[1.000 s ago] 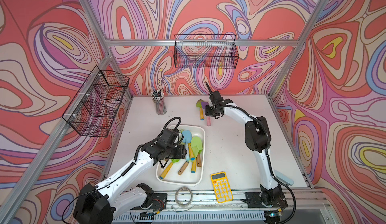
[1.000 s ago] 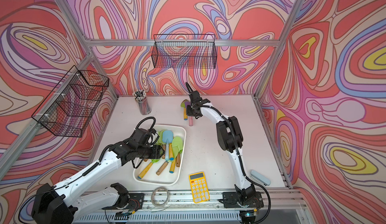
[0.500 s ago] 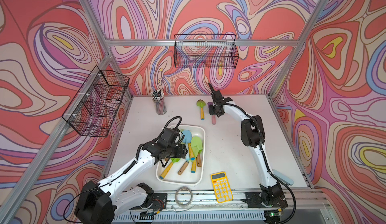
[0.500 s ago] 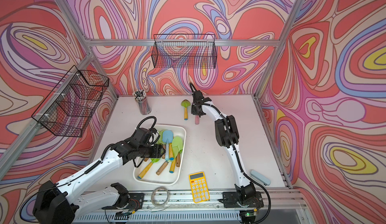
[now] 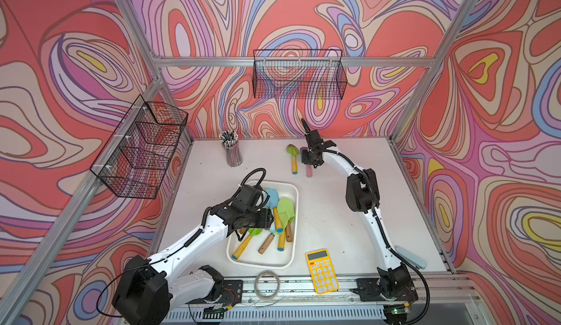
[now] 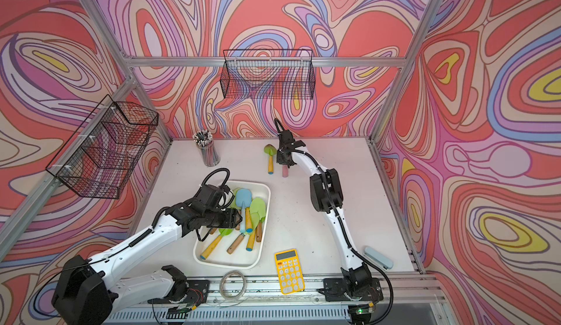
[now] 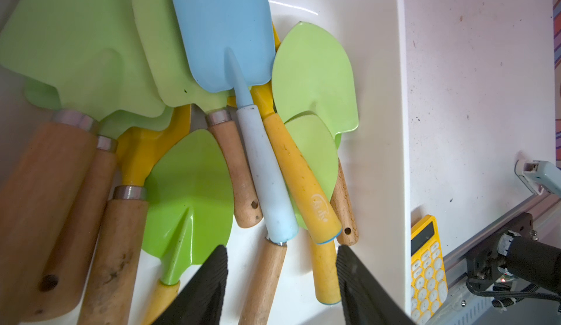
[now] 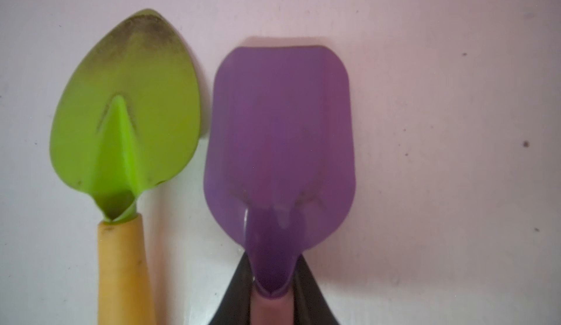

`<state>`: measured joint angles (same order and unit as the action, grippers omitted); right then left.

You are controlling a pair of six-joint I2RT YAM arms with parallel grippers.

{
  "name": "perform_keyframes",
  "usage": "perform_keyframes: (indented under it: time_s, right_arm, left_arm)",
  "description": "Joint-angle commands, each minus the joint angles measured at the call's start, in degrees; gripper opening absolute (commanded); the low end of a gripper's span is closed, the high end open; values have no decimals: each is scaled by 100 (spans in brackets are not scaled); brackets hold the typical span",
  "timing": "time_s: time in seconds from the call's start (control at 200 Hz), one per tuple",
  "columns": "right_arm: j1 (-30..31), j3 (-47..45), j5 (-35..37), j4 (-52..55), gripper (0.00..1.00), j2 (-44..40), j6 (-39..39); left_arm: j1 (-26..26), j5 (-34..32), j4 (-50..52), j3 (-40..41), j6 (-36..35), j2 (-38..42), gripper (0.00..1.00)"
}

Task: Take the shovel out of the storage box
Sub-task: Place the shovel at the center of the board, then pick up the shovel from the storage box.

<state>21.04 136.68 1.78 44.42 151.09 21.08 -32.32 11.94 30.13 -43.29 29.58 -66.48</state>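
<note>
Purple shovel [image 8: 279,144] is laid flat on the tabletop [image 5: 334,217], outside the storage box [image 5: 283,184], toward the back wall and well apart from the box. Just beside it, roughly parallel, a green shovel [image 5: 293,158] with a yellow handle is laid. A narrow gap between the two blades is seen in the right wrist view.

Right fingers [image 8: 236,290] are closed on the purple shovel's neck, one on each side, where the pink handle starts.

Left fingers [image 7: 206,284] are held open over the box, with nothing gripped. A wooden handle is framed between them in the left wrist view.

The box is filled with a pile of shovels: green blades, a blue shovel [image 7: 224,29] on top, wooden and yellow handles crossed.

A yellow calculator [image 5: 321,272] is placed near the box's front right corner. A pencil cup [image 5: 233,153] is stood at the back left.
</note>
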Motion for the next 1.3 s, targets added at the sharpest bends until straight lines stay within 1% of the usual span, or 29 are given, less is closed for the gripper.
perform_keyframes:
  time_s: [0.0,0.08,0.265,0.366,0.496,0.566,0.736,0.911,1.022,1.132,1.292]
  right_arm:
    - [14,76,21,348,31,282,19]
    - [0,-33,31,299,36,216,14]
    - [-9,-301,-28,212,38,-88,14]
    - [-13,-741,-3,-2,40,-601,10]
    - [-37,-1457,71,-274,42,-1398,9]
    - [-38,-1996,94,-490,42,-1891,24]
    - [-39,-3046,-110,-856,43,-2825,134]
    - [-41,-3817,-308,-1131,43,-3522,249]
    - [-39,-4044,-323,-1173,42,-3782,256]
    - [-46,-4196,-308,-1165,42,-3908,233]
    - [-43,-4462,-328,-1214,42,-3984,211]
  left_arm:
    - [-31,-35,-43,-195,-44,-102,62]
    - [-30,-106,5,-254,-67,-164,63]
    - [-30,-96,-51,-341,-76,-336,63]
    - [-45,-71,-94,-395,-59,-477,61]
    - [-90,-24,-135,-440,-24,-688,51]
    - [-163,-84,-141,-431,23,-779,48]
    - [-400,-395,-41,-366,117,-975,47]
    - [-657,-662,27,-341,266,-1150,46]
    - [-730,-820,47,-345,335,-1291,45]
    - [-751,-902,-26,-280,414,-1323,37]
    - [-758,-927,-77,-241,443,-1362,37]
